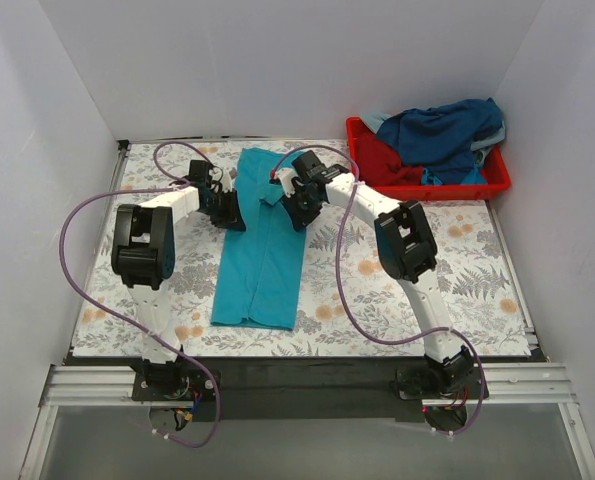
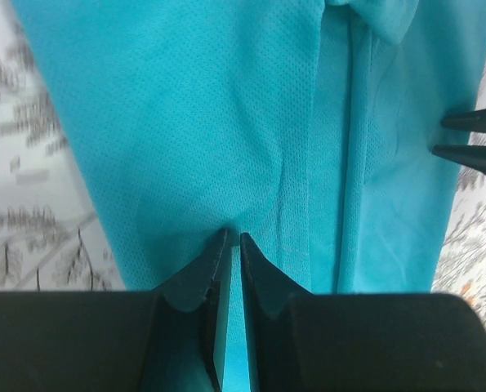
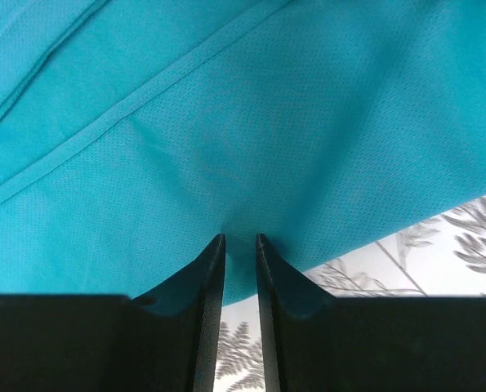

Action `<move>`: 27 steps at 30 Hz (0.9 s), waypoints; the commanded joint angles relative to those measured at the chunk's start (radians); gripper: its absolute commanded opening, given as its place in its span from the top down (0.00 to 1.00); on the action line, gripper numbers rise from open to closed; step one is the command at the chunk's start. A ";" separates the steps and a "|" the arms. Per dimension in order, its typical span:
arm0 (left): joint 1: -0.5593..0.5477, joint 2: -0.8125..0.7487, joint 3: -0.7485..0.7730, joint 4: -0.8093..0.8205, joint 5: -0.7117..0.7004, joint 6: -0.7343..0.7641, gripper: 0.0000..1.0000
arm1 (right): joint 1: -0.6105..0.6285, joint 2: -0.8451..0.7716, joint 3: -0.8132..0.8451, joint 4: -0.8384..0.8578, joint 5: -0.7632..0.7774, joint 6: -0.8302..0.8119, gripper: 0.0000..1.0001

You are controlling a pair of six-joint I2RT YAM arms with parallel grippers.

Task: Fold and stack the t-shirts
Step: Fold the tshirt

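A teal t-shirt (image 1: 262,260) lies folded into a long strip down the middle of the table. My left gripper (image 1: 232,212) sits at the strip's left edge near its far end. Its jaws stand nearly together with teal cloth (image 2: 185,122) puckered at the tips of the left gripper (image 2: 233,235). My right gripper (image 1: 299,208) is at the opposite edge. In its wrist view the right gripper (image 3: 239,238) stands part open at the hem of the shirt (image 3: 226,122), holding no cloth. The right gripper's fingers (image 2: 471,139) show at the right side of the left wrist view.
A red tray (image 1: 427,192) at the back right holds a heap with a navy t-shirt (image 1: 447,125) and a red t-shirt (image 1: 382,160). The table wears a floral cover (image 1: 457,260). White walls close in on three sides.
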 commanded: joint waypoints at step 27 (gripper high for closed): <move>-0.030 0.148 0.224 0.015 0.129 -0.157 0.92 | -0.144 0.035 0.092 -0.007 0.104 -0.071 0.66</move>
